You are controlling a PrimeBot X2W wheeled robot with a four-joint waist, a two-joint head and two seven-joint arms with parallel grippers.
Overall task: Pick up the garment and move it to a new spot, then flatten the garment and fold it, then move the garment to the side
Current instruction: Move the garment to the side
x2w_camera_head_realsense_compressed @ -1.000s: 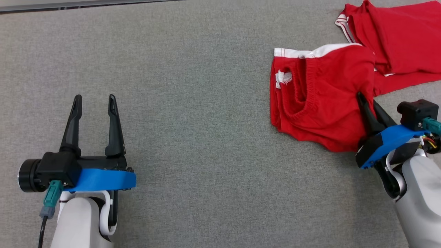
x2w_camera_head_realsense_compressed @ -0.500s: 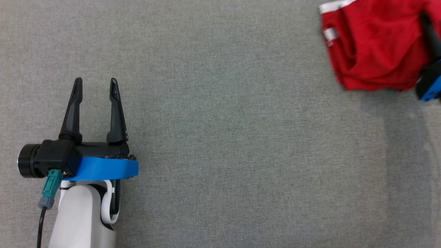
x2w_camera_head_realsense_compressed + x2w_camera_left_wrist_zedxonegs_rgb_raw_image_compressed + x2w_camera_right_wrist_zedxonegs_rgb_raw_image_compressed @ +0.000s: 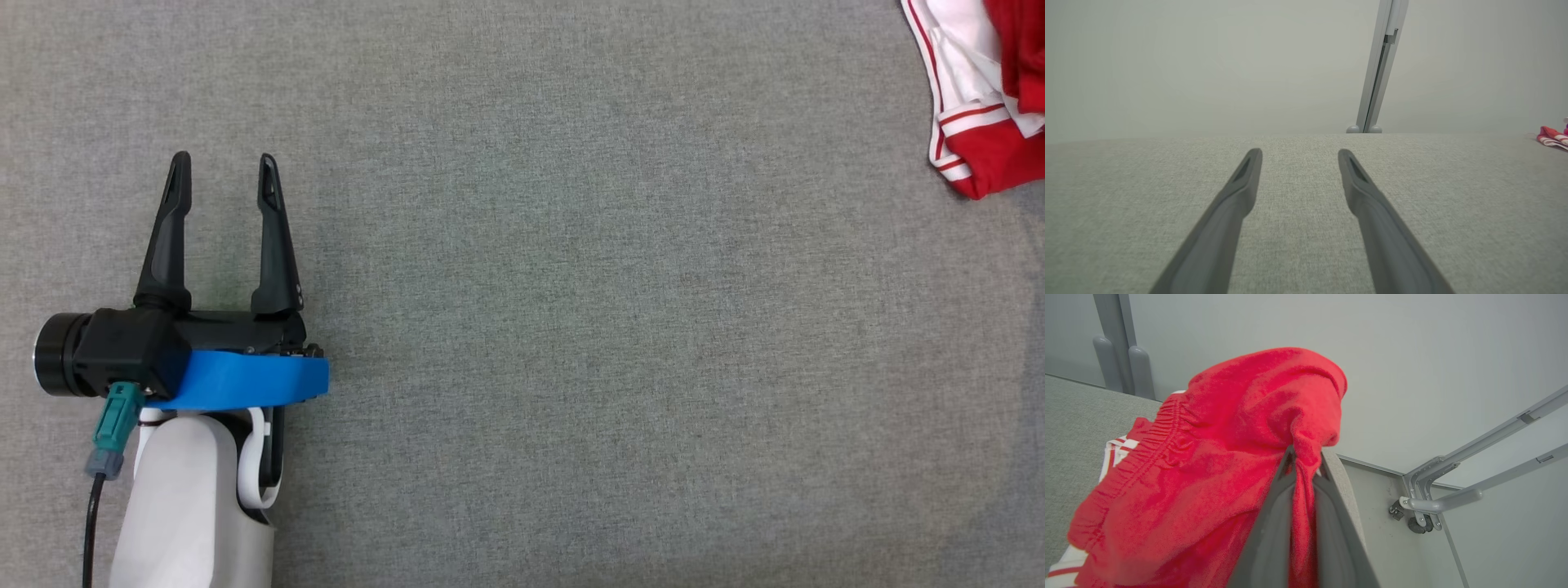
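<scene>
The garment is a pair of red shorts with white striped trim and an elastic waistband. In the right wrist view my right gripper is shut on a bunched fold of it, and the cloth hangs over and to the left of the fingers, lifted off the grey surface. The head view catches just a corner of another red garment at the top right edge. The left wrist view has a small bit of that other garment at its far right. My left gripper rests open at the lower left, nothing between its fingers.
A grey fabric table spreads across the head view. In the right wrist view the table's edge runs just right of the fingers, with a grey metal frame and floor beyond it. A pale upright post stands behind the table's far edge.
My right gripper has carried the garment up and to the right, out of the head view, leaving only a trimmed corner of another red garment at the top right. The left gripper has stayed open.
</scene>
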